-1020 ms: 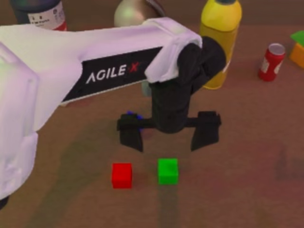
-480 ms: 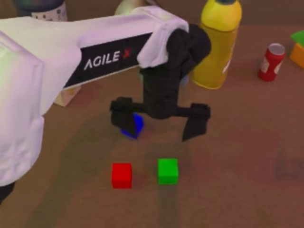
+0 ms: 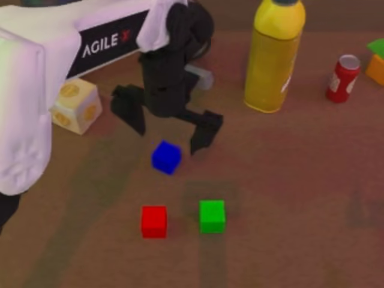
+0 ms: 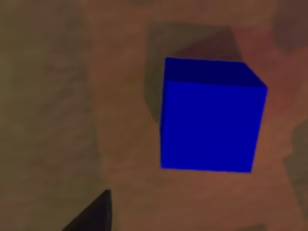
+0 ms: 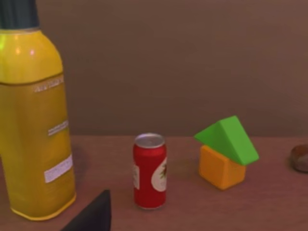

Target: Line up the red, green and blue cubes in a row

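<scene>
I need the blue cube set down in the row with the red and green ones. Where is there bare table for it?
Bare table lies right of the green cube, stretching to the top view's right edge, and left of the red cube. The blue cube sits behind that pair, apart from both. It is crowded farther back: left gripper, cream cube, yellow bottle, red can.

The left arm pulls back toward the top view's upper left, and its left gripper (image 3: 170, 129), jaws spread wide, now sits up and to the left of where it hung a second ago. The blue cube (image 3: 166, 157), earlier hidden under one finger, now lies uncovered on the table, tilted and apart from both fingers. The retreat also uncovers a cream cube (image 3: 75, 106) with gold emblems at the left. In the left wrist view the blue cube (image 4: 211, 118) rests alone on the wood.
</scene>
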You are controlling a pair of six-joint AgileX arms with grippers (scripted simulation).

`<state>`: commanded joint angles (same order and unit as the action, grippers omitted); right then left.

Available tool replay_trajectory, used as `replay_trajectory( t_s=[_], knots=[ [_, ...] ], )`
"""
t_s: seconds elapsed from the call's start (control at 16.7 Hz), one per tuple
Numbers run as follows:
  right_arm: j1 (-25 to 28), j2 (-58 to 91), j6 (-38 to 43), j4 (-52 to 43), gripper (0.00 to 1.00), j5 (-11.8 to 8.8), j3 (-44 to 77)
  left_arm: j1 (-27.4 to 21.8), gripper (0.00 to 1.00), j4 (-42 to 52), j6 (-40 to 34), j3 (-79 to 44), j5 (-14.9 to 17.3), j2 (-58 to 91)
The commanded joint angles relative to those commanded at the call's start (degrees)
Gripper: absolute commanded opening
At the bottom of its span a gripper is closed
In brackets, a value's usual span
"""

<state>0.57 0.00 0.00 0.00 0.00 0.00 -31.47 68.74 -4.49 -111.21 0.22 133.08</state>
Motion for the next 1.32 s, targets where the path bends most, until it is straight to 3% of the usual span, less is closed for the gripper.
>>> replay_trajectory(
  t_s=[0.18, 0.48, 0.96, 1.26, 1.32],
  knots=[
    [0.0, 0.0, 0.0, 0.0, 1.00, 0.0, 0.0, 2.0, 1.00, 0.2, 4.5, -1.6, 0.0, 0.9],
    [0.0, 0.0, 0.0, 0.0, 1.00, 0.0, 0.0, 1.9, 1.00, 0.0, 4.6, -1.4, 0.0, 0.7],
    [0.0, 0.0, 0.0, 0.0, 1.00, 0.0, 0.0, 2.2, 1.00, -15.0, 4.8, 7.7, 0.1, 6.5],
    [0.0, 0.0, 0.0, 0.0, 1.00, 0.0, 0.0, 2.2, 1.00, -16.1, 4.8, 8.5, 0.1, 7.1],
    [0.0, 0.0, 0.0, 0.0, 1.00, 0.0, 0.0, 2.2, 0.92, -16.1, 4.8, 8.5, 0.1, 7.1]
  ],
)
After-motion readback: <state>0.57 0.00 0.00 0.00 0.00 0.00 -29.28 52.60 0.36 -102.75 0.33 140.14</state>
